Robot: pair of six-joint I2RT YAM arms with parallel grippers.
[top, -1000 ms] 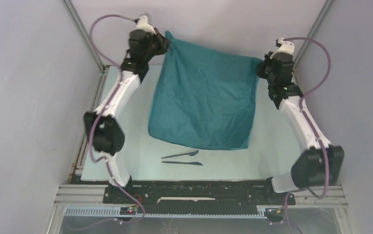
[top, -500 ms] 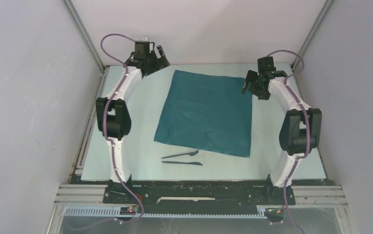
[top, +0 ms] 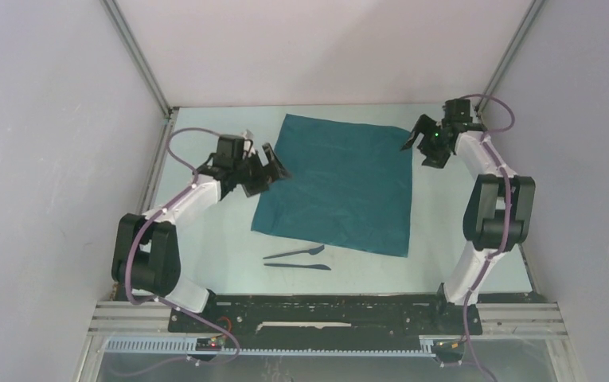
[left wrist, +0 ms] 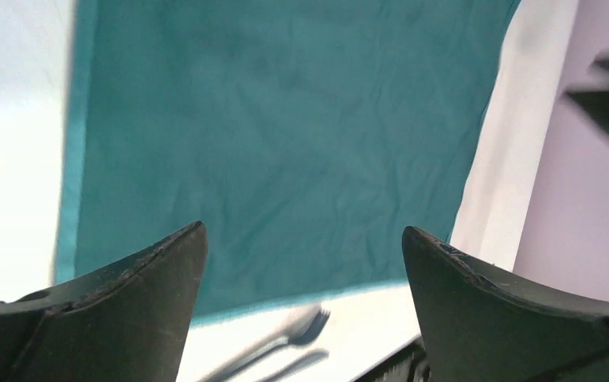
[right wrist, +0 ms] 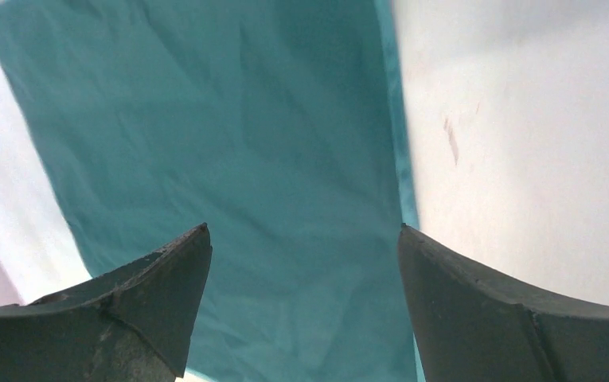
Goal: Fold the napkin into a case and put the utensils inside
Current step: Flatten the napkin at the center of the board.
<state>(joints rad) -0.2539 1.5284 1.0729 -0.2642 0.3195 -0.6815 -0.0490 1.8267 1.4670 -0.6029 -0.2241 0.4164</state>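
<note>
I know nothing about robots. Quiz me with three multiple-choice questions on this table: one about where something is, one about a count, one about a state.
1. Where do the utensils lie relative to the napkin?
A) on top of it
B) on the table, just off its near edge
C) beyond its far edge

2. How many utensils are there?
A) one
B) two
C) four

3. What state is the napkin in?
A) spread flat, unfolded
B) folded into a narrow strip
C) hanging in the air from two corners

Answers:
1 B: the top view shows them on bare table, nearer the arm bases than the cloth.
2 B: a fork and a knife lie side by side.
3 A: it lies as one flat sheet, and the left fingers and right fingers are open and hold nothing.
</note>
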